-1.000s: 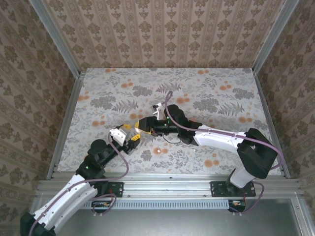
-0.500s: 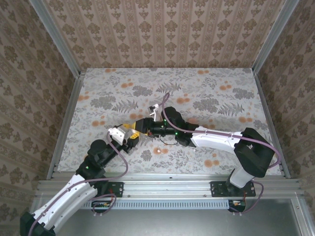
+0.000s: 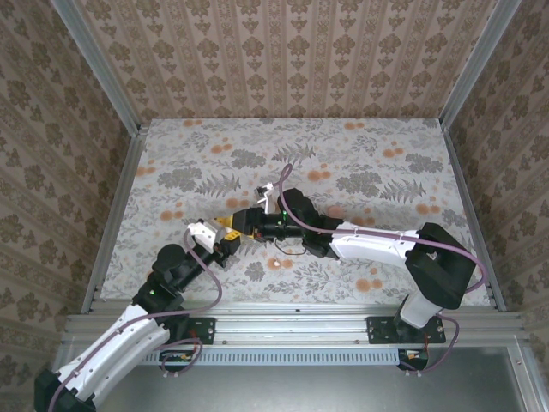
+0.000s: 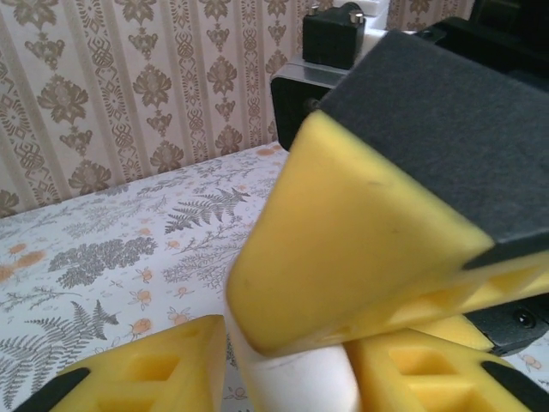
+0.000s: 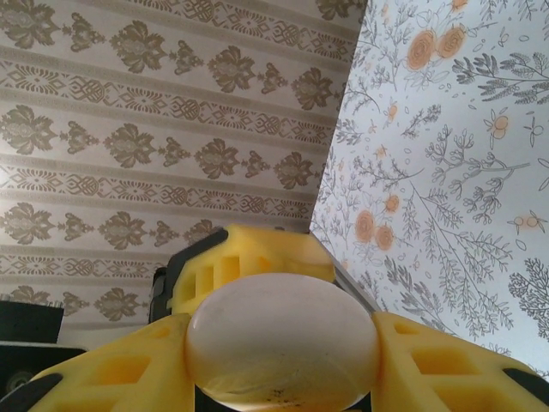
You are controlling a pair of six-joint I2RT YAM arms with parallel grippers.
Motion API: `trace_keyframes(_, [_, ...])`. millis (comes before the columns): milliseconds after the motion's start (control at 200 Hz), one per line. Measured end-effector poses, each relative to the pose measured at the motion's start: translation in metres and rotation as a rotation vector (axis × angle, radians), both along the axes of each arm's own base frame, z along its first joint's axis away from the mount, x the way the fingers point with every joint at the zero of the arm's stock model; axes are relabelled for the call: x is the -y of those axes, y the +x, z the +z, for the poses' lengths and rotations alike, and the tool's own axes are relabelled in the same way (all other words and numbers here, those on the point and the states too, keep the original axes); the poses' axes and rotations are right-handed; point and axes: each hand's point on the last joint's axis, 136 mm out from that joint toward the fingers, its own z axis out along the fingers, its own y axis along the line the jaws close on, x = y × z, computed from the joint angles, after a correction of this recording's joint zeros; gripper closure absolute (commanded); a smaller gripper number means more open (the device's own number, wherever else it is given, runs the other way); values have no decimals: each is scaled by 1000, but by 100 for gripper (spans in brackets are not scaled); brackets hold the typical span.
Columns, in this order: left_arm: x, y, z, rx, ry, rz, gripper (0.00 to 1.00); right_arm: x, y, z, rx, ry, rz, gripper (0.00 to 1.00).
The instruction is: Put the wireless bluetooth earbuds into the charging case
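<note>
The charging case [image 5: 283, 339] is a smooth white oval pebble, held closed between the yellow fingers of my right gripper [image 5: 281, 365], which is shut on its two ends. My left gripper [image 4: 287, 373] has come in from the other side, and its yellow fingers sit close against a white part of the same case [image 4: 296, 386]. One right finger [image 4: 360, 249] overlaps the case from above. From overhead, the left gripper [image 3: 226, 240] and the right gripper [image 3: 242, 221] meet tip to tip above the middle of the table. What looks like an earbud lies on the table.
The floral tabletop [image 3: 360, 154] stretches behind and to both sides of the arms. Patterned walls and metal rails [image 3: 116, 215] close it in. A purple cable [image 3: 296, 210] loops over the right arm.
My right gripper has moved left with the case toward the left gripper. The left fingers have closed in around the case.
</note>
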Motion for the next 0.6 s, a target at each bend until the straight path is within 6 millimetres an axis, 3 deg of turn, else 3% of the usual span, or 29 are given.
trace_keyframes(185, [1,-1,0,-10,-9,-11,77,0,0,1,6,1,-2,52])
trace_keyframes(600, [-2,1,-5,-40,-10,11,100,0,-7,-9,31,-52,12,36])
